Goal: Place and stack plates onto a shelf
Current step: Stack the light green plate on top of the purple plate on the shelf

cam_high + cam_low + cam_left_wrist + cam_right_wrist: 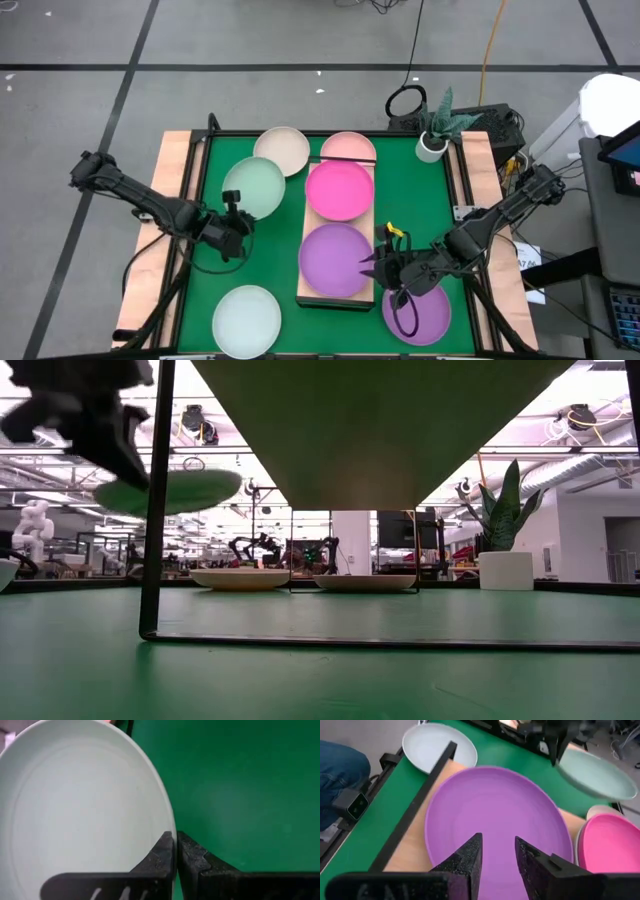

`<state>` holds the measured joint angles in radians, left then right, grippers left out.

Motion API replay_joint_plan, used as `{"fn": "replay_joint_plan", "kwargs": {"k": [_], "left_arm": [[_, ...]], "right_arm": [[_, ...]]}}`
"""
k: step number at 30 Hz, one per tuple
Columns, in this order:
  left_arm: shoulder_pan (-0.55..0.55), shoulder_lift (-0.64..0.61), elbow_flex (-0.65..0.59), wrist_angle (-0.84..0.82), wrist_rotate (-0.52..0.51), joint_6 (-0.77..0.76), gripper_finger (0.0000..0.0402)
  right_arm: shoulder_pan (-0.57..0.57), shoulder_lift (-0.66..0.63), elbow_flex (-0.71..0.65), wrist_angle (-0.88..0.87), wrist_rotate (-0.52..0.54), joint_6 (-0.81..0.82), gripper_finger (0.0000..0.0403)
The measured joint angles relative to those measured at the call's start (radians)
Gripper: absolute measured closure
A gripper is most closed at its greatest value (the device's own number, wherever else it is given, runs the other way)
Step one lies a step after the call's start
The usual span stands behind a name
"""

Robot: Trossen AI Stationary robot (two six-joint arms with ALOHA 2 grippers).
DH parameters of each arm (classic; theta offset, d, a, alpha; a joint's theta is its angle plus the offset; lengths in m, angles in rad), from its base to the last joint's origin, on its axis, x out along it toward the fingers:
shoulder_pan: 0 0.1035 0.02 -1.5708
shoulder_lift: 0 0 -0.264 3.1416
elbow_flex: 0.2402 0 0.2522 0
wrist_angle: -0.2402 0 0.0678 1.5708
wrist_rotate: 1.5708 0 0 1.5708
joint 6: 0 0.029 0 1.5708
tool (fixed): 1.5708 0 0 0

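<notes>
Seven plates show from above: one cream (283, 147), one pale pink (349, 148), one magenta (339, 189), one mint (254, 187), one pale blue-white (246, 319), and two purple.

The shelf (311, 285) is a light-wood board running down the middle of the green mat (420, 190). It carries plates at two spots: the magenta one toward its far end, and a purple plate (336, 260) at the near end. The magenta plate lies on another plate, whose pale rim shows beneath it.

The other five are off the shelf. The cream and pale pink plates lie on the mat at the shelf's far end. The second purple plate (425, 315) lies beside the shelf's near end, partly under the right arm. The pale blue-white plate sits on the opposite side of the shelf, near the mat's front edge.

The mint plate is held clear of the mat, beside the shelf's magenta plate; the low view shows it raised. The left gripper (174, 851) is clamped on its rim, fingers nearly together.

The right gripper (498, 855) hangs over the shelf's purple plate with its fingers apart, gripping nothing.

A potted plant (437, 125) stands at the mat's far corner, well apart from the shelf.
</notes>
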<state>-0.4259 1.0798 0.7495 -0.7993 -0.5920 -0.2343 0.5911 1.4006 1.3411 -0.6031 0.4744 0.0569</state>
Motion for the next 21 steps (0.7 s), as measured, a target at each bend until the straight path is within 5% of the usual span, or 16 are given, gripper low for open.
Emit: {"fn": "replay_joint_plan", "kwargs": {"k": [12,21], "left_arm": [[-0.046,0.006,0.212,-0.015,0.072,0.141,0.0393],[-0.048,0.164,0.429,-0.073,0.188,0.242,0.0394]], "right_arm": [[0.012,-0.025,0.0,-0.104,0.0,0.106,0.0303],[0.088,-0.085,0.0,-0.114,0.08,0.141,0.0303]]}}
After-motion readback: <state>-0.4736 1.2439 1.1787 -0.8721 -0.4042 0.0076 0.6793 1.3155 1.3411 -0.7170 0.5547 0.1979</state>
